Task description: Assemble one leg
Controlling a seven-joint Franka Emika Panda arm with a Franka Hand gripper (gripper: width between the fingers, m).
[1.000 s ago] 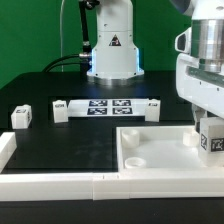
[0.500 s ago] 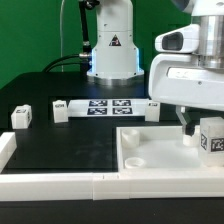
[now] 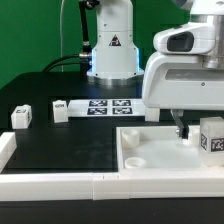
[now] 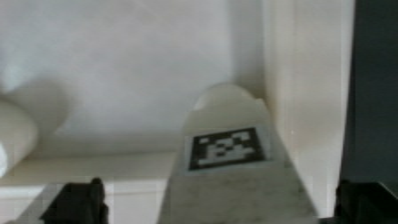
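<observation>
A small white leg (image 3: 212,137) with a black-and-white tag stands upright at the right corner of the large white panel (image 3: 150,152). My gripper (image 3: 190,128) hangs low over that corner, next to the leg. In the wrist view the leg (image 4: 228,150) lies between my two dark fingertips (image 4: 80,202), with a gap on each side. The gripper (image 4: 222,205) is open and holds nothing. Two more white legs (image 3: 22,117) (image 3: 60,108) stand on the black table at the exterior view's left.
The marker board (image 3: 108,106) lies at the back centre in front of the robot base (image 3: 112,55). A white rail (image 3: 60,184) runs along the table's front edge. The panel has round recesses (image 3: 135,160).
The hand has shifted toward the exterior view's left and now shows more of its body. The tagged leg stays standing at the panel's right corner.
</observation>
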